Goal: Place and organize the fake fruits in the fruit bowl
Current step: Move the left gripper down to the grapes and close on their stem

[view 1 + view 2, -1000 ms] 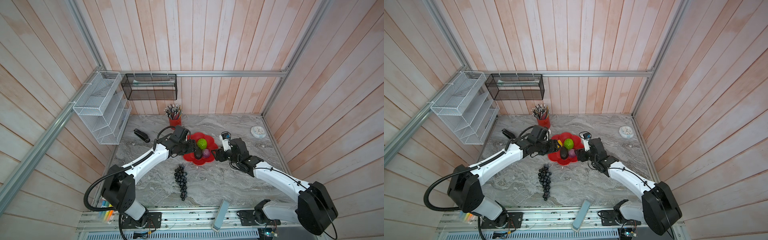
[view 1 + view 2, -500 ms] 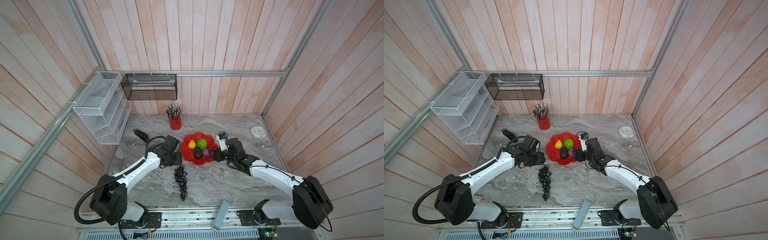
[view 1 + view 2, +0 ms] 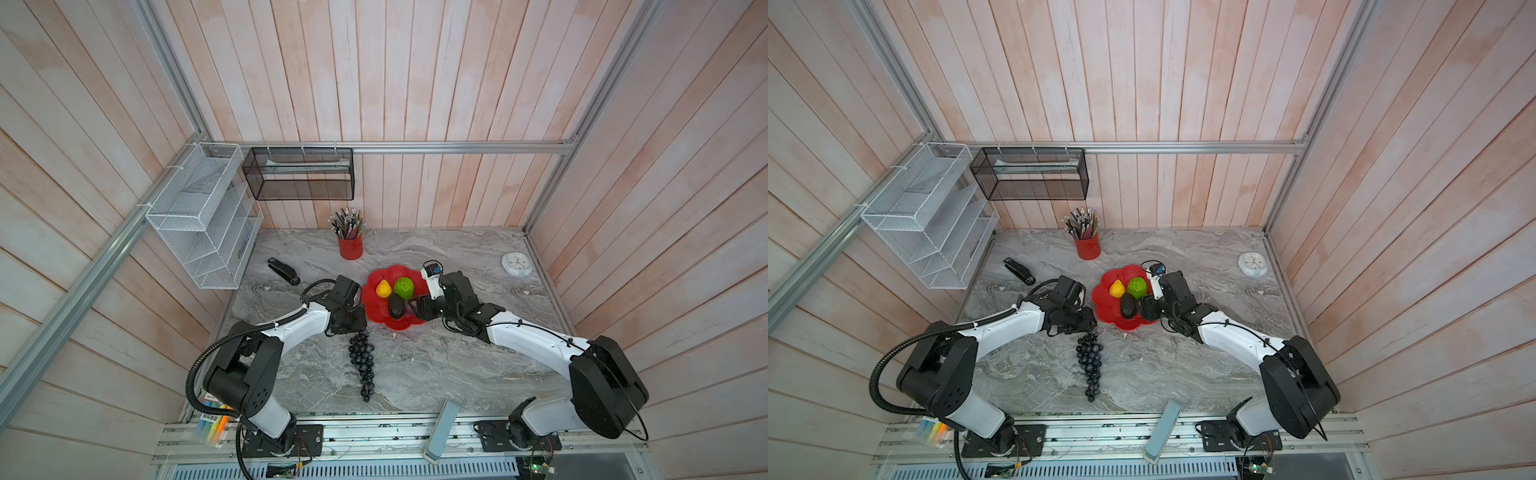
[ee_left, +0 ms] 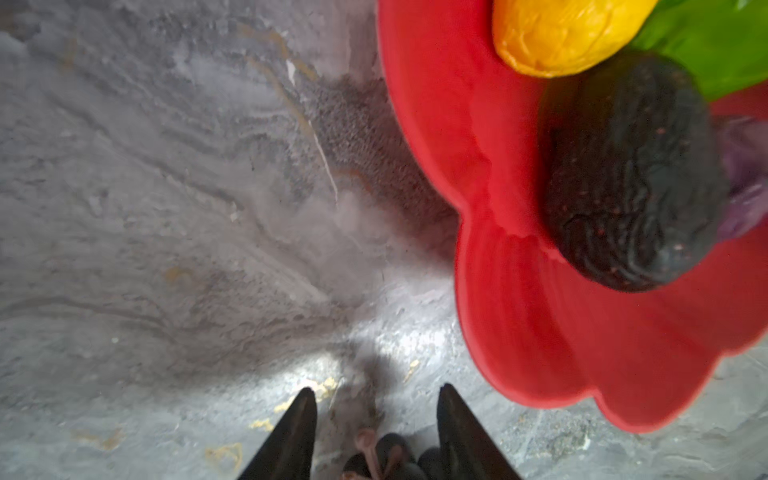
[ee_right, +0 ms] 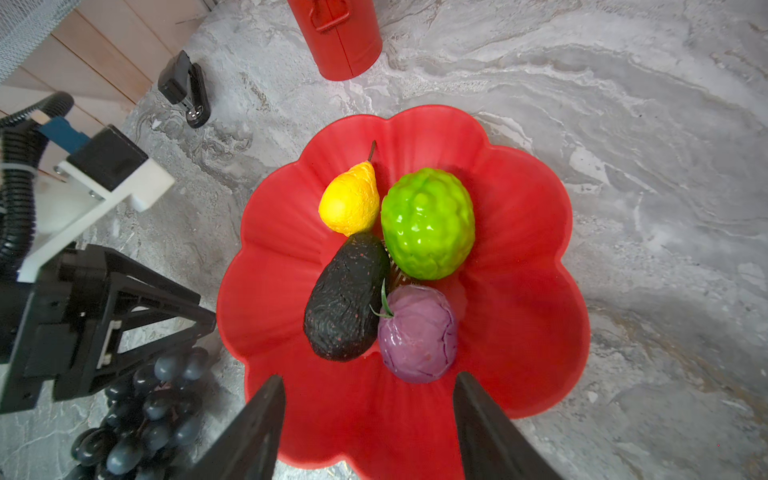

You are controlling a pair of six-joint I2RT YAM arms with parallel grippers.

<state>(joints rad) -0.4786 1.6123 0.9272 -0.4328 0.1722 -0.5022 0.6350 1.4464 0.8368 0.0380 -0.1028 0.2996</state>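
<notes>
jaws of the left gripper (image 4: 376,390) stand half closed astride the stem end of the grapes (image 3: 361,361), lying just outside the bowl (image 5: 519,374), grip unconfirmed, apparently to lift them in; right gripper (image 5: 370,376) jaws spread wide, holding nothing, over the bowl beside the purple fruit (image 5: 417,332).

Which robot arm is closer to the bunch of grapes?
Left. The left gripper sits at the top end of the grape bunch, fingers either side of its stem. The right gripper hovers over the fruit bowl, away from the grapes.
</notes>
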